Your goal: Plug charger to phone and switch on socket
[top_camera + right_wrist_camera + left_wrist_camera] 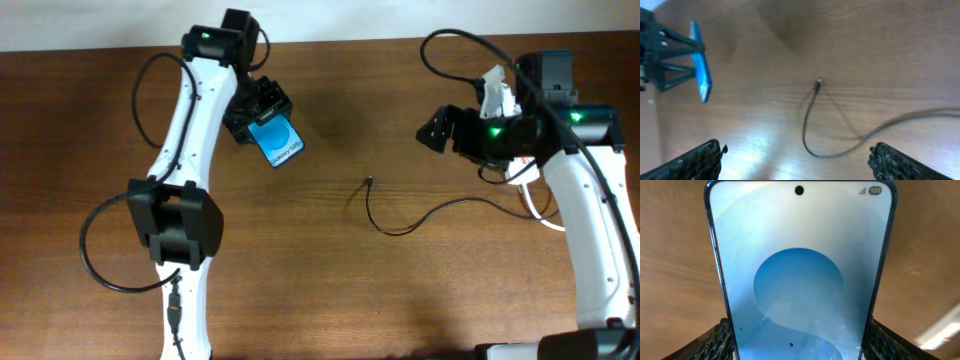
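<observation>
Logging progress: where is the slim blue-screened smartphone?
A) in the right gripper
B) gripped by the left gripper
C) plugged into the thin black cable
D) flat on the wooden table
B: the slim blue-screened smartphone sits clamped in the left gripper, while the thin black cable lies loose on the wooden table.

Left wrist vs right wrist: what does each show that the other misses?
Left wrist only: the phone screen face-on, with camera hole and battery icon. Right wrist only: the charger lying loose on the table, its connector tip unplugged, and the open right gripper. Both: the phone held in the left gripper, and the wooden table.
</observation>
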### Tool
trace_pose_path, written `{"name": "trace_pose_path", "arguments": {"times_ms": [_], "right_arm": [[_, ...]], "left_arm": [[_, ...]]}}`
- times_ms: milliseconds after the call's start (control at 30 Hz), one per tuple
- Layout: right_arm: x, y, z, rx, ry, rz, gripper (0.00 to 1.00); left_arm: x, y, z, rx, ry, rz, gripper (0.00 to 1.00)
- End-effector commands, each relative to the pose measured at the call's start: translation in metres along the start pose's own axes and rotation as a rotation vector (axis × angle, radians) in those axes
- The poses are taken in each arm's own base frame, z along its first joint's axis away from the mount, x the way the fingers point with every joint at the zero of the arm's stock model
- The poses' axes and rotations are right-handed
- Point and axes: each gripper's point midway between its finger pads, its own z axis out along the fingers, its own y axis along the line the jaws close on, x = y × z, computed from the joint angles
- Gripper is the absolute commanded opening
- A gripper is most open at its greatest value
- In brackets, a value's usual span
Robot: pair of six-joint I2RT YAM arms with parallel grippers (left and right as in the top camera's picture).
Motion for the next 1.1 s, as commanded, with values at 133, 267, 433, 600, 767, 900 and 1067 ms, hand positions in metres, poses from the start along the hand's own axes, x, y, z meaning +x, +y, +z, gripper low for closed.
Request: {"name": "trace_pose_path", "arguments": {"times_ms": [133,267,433,600,767,900,1067], "right_arm": [[-0.006,0.087,0.047,-0.170,-0.021,-0.131,0.92],[-0.006,0.104,0.077,-0.073,-0.072,-0.025,0.90],[0.003,0.132,0.109,-0.031,-0.126,-0.048,0.80],[0.005,0.141,0.116,-0.023,-0.150,-0.064,0.77],[0.003,0.137,0.116,-0.004,-0.159,-0.062,0.77],[-0.013,0.126,0.110,0.010,-0.201,-0.036,0.79],[-0.047,0.094,0.088,-0.032,-0.225,0.055,0.79]], "left_arm": [[0.029,-0.037,-0.020,0.219,0.207,-0.199,0.00],[0.034,-0.053,-0.026,0.298,0.261,-0.192,0.00],[0.040,-0.058,-0.029,0.328,0.301,-0.196,0.00],[0.042,-0.059,-0.030,0.336,0.313,-0.196,0.00],[0.045,-0.060,-0.032,0.343,0.333,-0.197,0.00],[0.044,-0.058,-0.033,0.350,0.339,-0.194,0.00],[0.052,-0.061,-0.040,0.384,0.406,-0.209,0.00]]}}
